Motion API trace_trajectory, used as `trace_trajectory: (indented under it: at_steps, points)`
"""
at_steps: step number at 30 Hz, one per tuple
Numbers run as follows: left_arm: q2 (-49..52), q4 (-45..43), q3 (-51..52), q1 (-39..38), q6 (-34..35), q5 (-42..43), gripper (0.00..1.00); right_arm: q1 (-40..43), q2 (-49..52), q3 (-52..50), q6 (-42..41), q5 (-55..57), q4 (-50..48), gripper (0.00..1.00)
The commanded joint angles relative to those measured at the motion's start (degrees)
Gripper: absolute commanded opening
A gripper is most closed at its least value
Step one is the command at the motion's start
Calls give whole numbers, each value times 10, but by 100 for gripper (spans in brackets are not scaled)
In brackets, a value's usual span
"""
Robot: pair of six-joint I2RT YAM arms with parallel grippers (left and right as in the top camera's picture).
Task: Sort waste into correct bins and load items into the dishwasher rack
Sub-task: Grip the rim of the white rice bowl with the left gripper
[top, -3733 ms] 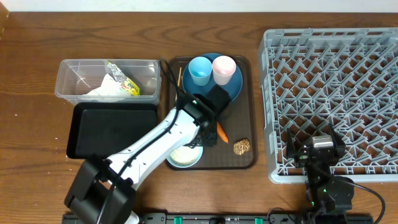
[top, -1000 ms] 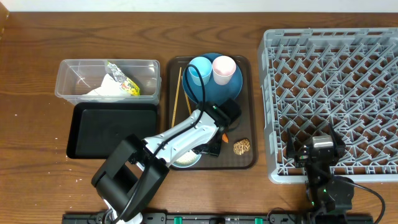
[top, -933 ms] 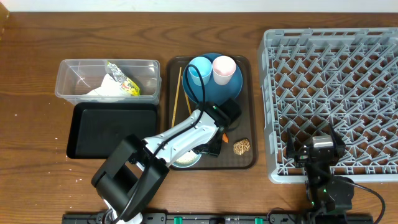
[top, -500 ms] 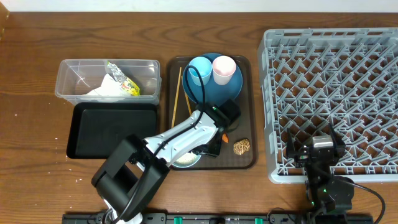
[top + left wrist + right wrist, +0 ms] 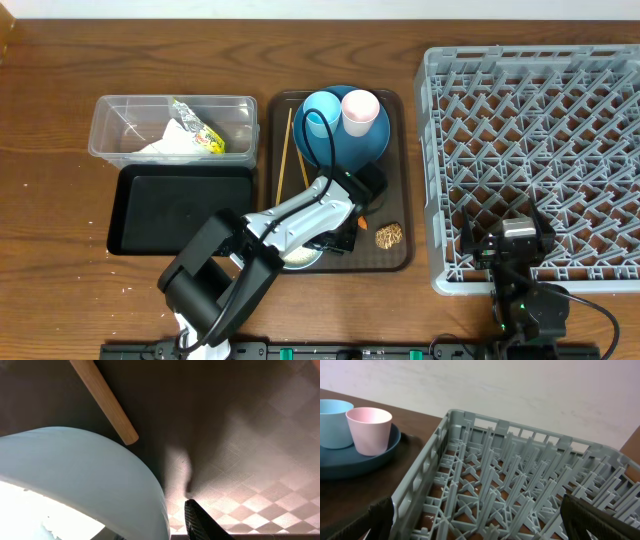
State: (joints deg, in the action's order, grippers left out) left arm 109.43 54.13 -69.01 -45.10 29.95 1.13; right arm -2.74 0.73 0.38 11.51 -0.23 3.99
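Brown wood-grain table [image 5: 60, 200] fills the overhead view, and a pale wall [image 5: 530, 390] rises behind it in the right wrist view.

At far left a clear tub [image 5: 108, 140] holds a crumpled white napkin [image 5: 165, 148] and a green-yellow wrapper [image 5: 200, 130] that lies slanted from far-left to near-right. Just nearer sits the black tray [image 5: 180, 210].

Right of these is the dark brown serving tray [image 5: 397, 190]. The chopsticks [image 5: 285, 150] lie along its left edge, with their long axis running far to near. At its far end the blue plate [image 5: 378, 145] carries the light-blue cup [image 5: 320, 110] and the pink cup [image 5: 360, 110], both upright. The white-inside bowl [image 5: 295, 255] stands at the tray's near-left corner.

The left gripper [image 5: 350, 205] is down on the tray at the bowl. A sliver of the orange carrot [image 5: 360, 214] shows at its right edge. Its pincer is parted, with one black fingertip [image 5: 200, 520] on each side of the bowl's rim. The brown lumpy food piece [image 5: 388, 236] lies just to the right.

The grey dishwasher rack [image 5: 540, 150] fills the right side. At its near edge the right gripper [image 5: 505, 240] has its pincer spread wide and holds nothing.
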Motion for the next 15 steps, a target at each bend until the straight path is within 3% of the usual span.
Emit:
trace_trajectory:
  at_steps: [1, 3, 7, 15]
  points:
    - [2, 8, -2, 3, -2, -3, 30, 4, -1, -1, 3, -2, 2, 99]
    - [2, 9, -2, 3, -2, -3, 29, 4, -1, -1, 3, -2, 2, 99]
    - [2, 10, -2, 3, -2, -2, 19, 4, -1, -1, 3, -2, 2, 99]
    - [2, 11, -4, 3, -2, -2, 19, 4, -1, -1, 3, -2, 2, 99]
